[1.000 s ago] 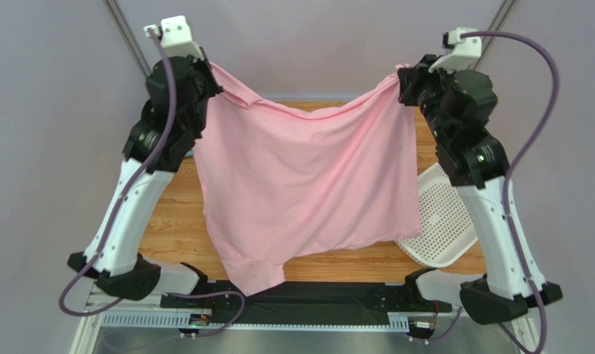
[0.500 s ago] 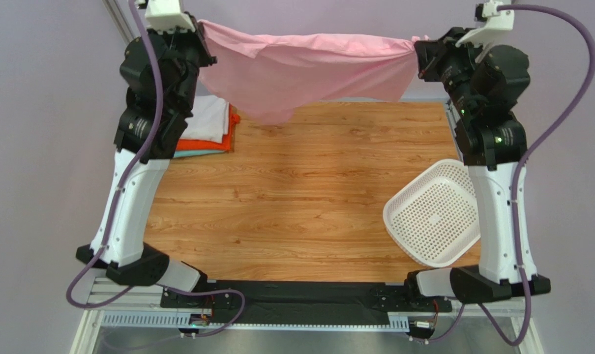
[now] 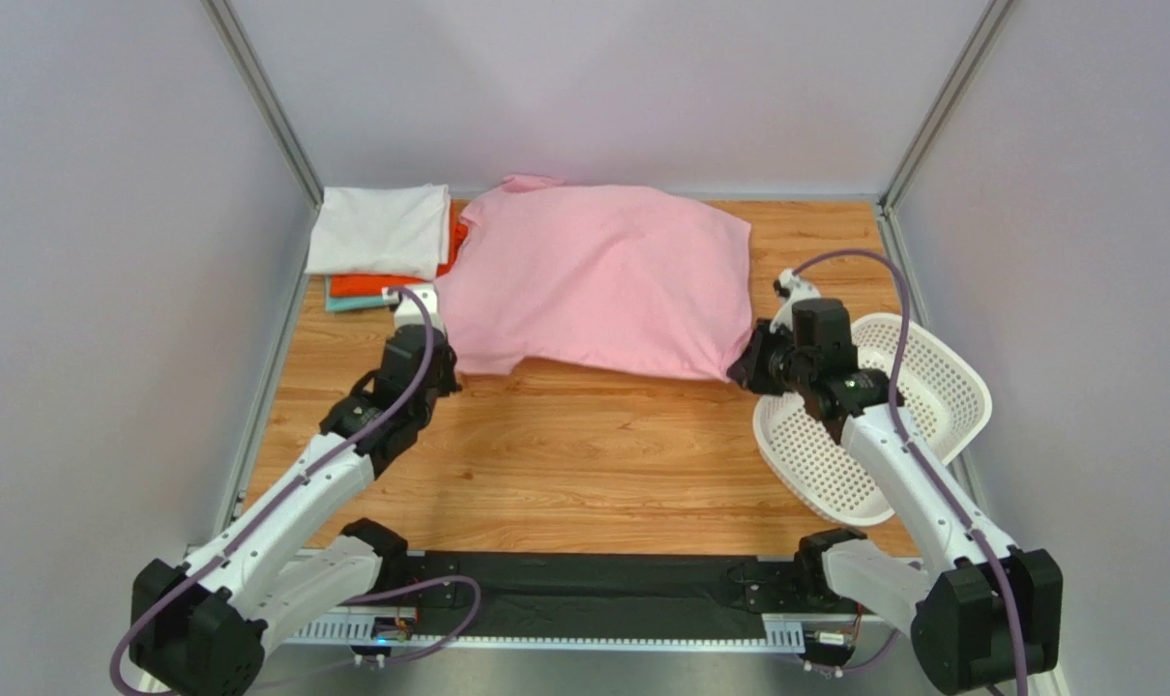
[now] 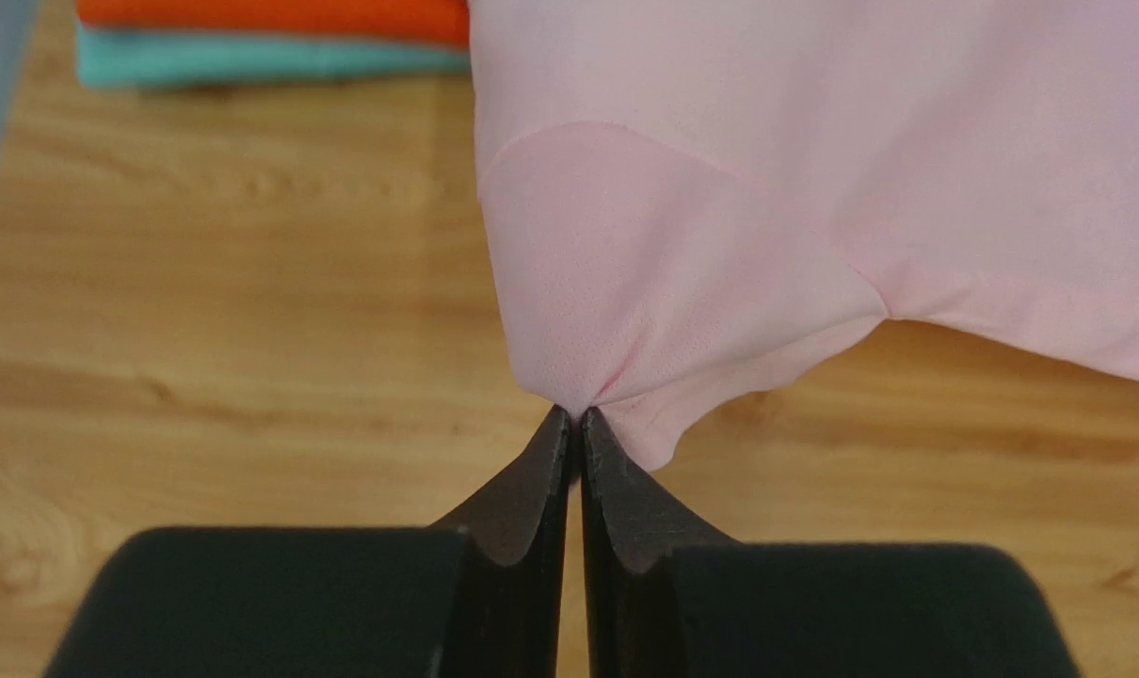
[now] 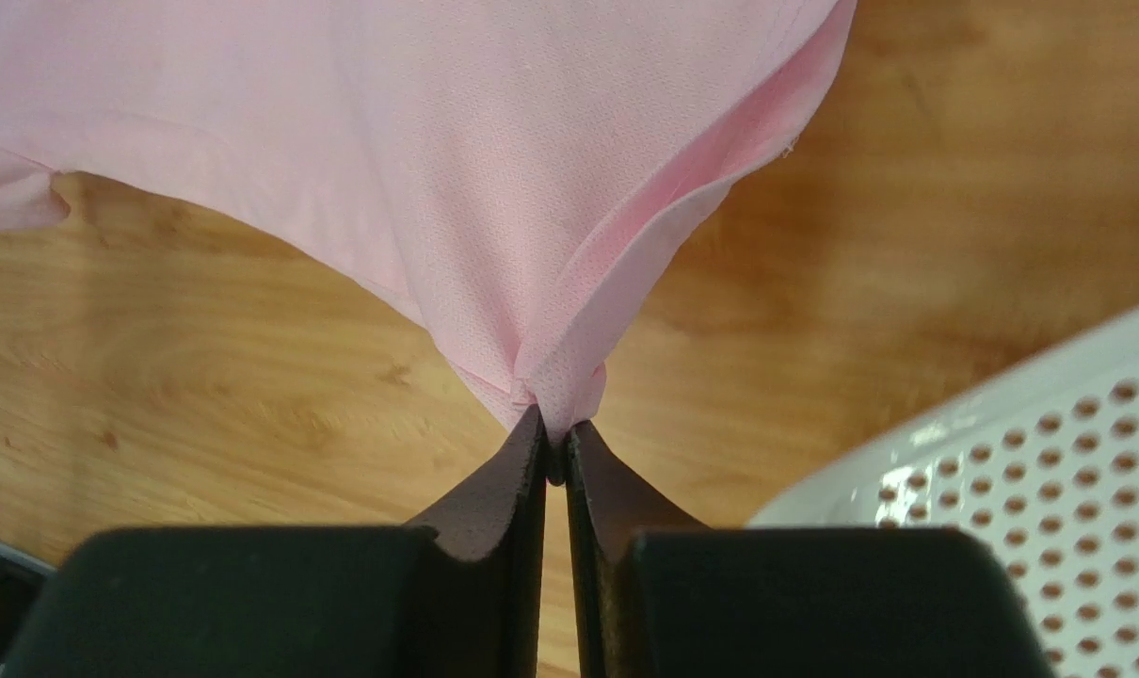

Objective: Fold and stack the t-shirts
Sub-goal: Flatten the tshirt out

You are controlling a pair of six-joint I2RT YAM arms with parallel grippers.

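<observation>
Left wrist: left gripper has its jaws pinched almost together, with a corner of the pink t-shirt caught between the tips. The cloth puckers into the nip, and only a hairline gap shows between the fingers below it. The gripper sits low over the wooden table. At upper left, the edge of the orange-red t-shirt lies on the teal t-shirt.

Right wrist: right gripper is the same. Its jaws are near closed on another corner of the pink t-shirt, with the hem doubled over at the tips. The white perforated basket is just beside it at lower right. From this view I can't tell whether it touches the cloth.

Top external: both arms are stretched forward and low. The left gripper is on the near-left corner of the pink t-shirt and the right gripper is on the near-right corner. The pink t-shirt lies spread across the far half of the table between them, front side slightly puffed, not folded.

The stack is at the far-left corner of the table. The white t-shirt is on top, the orange-red t-shirt is under it and the teal t-shirt is at the bottom. The left edge of the pink t-shirt reaches the stack's right side and overlaps the orange-red t-shirt there.

The basket is at the right edge of the table, with the right arm crossing above it. Its left rim sits close to the pink t-shirt's right corner.
</observation>
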